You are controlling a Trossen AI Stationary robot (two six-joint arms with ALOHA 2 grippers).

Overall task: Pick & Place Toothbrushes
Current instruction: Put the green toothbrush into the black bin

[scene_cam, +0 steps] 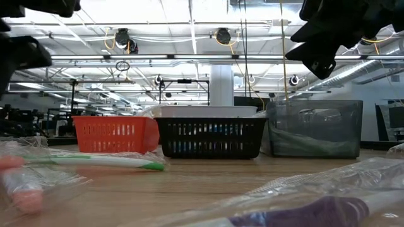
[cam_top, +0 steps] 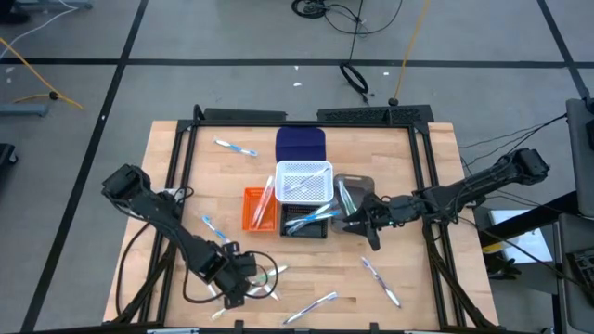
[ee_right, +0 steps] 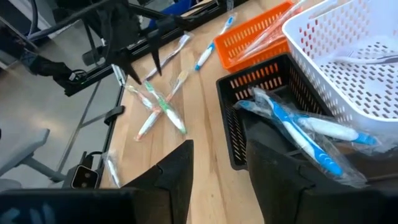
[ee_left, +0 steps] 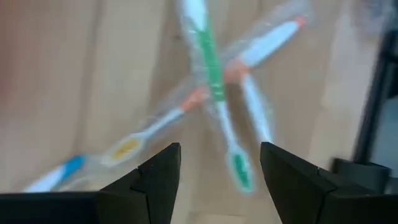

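Wood table (cam_top: 186, 167): left pincer (cam_top: 243, 289) half-open, empty, over toothbrushes (ee_left: 214, 81); right pincer (cam_top: 369, 225) half-open, empty

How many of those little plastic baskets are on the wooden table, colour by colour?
Orange slotted plastic basket: 1
White perforated plastic basket: 1
Black slotted plastic basket: 1
Grey see-through plastic bin: 1
Dark blue plastic bin: 1
Total: 5

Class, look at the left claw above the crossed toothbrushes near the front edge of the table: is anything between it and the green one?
Nothing visible. The left claw is open over the green toothbrush, which lies on top of the crossed pile.
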